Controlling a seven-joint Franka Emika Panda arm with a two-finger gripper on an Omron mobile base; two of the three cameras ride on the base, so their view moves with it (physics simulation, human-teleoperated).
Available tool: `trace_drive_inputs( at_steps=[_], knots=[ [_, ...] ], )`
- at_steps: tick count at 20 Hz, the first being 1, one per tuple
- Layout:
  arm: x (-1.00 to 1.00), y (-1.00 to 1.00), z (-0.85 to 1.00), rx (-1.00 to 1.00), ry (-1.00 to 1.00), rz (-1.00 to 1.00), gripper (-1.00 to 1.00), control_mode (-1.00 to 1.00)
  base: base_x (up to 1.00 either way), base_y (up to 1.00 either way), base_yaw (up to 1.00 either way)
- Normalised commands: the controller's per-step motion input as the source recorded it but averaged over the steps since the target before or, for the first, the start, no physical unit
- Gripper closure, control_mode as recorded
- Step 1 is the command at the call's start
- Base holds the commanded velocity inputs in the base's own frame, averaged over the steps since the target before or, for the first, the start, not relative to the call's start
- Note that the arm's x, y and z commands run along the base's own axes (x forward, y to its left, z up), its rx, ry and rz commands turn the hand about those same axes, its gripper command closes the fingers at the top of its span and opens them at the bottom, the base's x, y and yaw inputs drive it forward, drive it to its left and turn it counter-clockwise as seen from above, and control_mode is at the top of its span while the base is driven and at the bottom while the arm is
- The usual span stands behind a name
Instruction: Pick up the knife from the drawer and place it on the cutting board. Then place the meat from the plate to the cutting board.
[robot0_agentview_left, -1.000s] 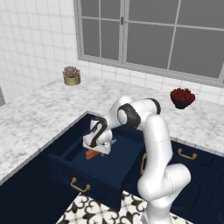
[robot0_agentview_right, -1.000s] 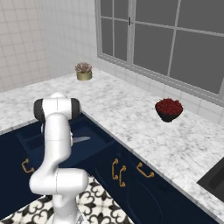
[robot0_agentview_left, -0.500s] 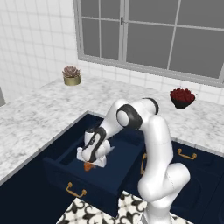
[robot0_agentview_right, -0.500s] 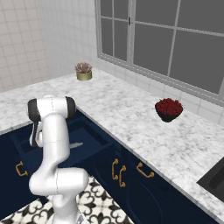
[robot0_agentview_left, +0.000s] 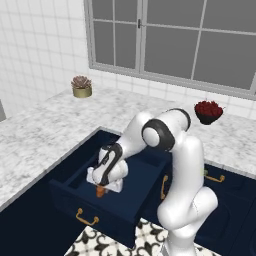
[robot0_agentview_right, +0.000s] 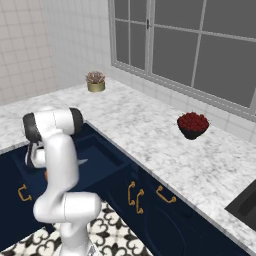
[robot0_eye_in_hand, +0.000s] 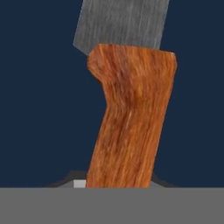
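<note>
The wide navy drawer (robot0_agentview_left: 70, 192) stands pulled out below the marble counter, also seen from the other side as drawer (robot0_agentview_right: 102, 155). My gripper (robot0_agentview_left: 101, 188) reaches down into it and is shut on the knife (robot0_agentview_left: 100, 192), whose orange-brown handle tip pokes out below the hand. Close up, the knife (robot0_eye_in_hand: 131, 118) fills the hand view: wooden handle upright between my dark fingertips (robot0_eye_in_hand: 65, 178), grey blade at the top, navy drawer floor behind. The cutting board, the plate and the meat are out of view.
A dark bowl of red berries (robot0_agentview_left: 208, 111) (robot0_agentview_right: 192, 124) sits on the counter by the window. A small potted plant (robot0_agentview_left: 81, 86) (robot0_agentview_right: 95, 81) stands at the far left. Navy drawer fronts with brass handles (robot0_agentview_right: 134, 196) line the cabinet; a sink corner (robot0_agentview_right: 245, 200) lies right.
The hand has sunk lower into the drawer and its fingers have gone from wide open to shut around the knife handle.
</note>
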Motion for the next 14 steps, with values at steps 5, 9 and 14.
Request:
trace_drive_inputs(
  at_steps=[5, 9, 14],
  knots=[
    [0.0, -0.03, 1.0, 0.03, 0.0, 0.21, 1.0, -1.0, 0.0, 0.0, 0.0],
    [0.0, -0.04, 1.0, 0.0, 0.03, 0.31, 1.0, -1.0, 0.0, 0.0, 0.0],
    [0.0, -0.06, 1.0, 0.03, 0.07, 0.38, 1.0, -1.0, 0.0, 0.0, 0.0]
  ],
)
